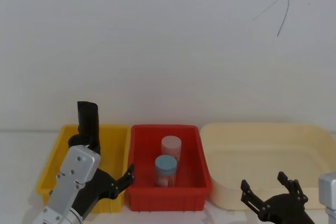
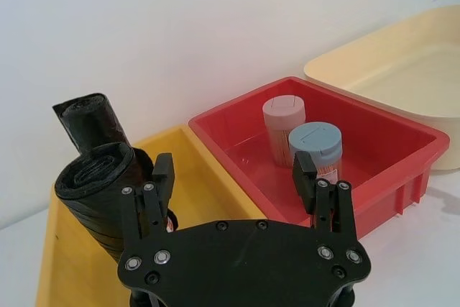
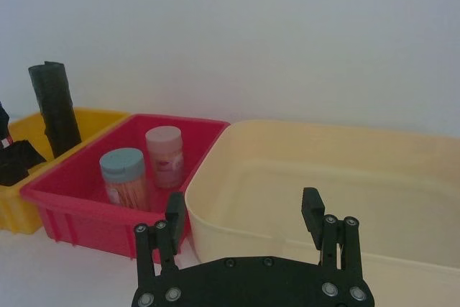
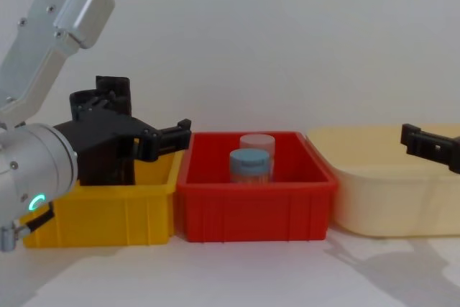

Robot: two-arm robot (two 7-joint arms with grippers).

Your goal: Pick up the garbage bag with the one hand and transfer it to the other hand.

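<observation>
I'm holding the left gripper [image 2: 233, 170] low over the yellow bin [image 4: 115, 213] with its jaws spread wide. The garbage bag [image 2: 97, 192] is standing upright in that bin, just outside one finger (not yet between them, as far as the wrist camera lets me judge). The right gripper [image 3: 243, 203], jaws likewise released, is hovering at the front of the cream tray [image 3: 323, 134], well placed, I think, for receiving the roll.

The head view looks forward and down on the yellow bin [image 1: 114, 145], red bin [image 1: 168, 193] and cream tub [image 1: 262, 150] along the wall [image 1: 168, 40], the chest view faces that row low and side-on, and the wrist views sit close behind the left pincer [image 2: 233, 170] and right pincer [image 3: 243, 205], both seeing the red bin.
</observation>
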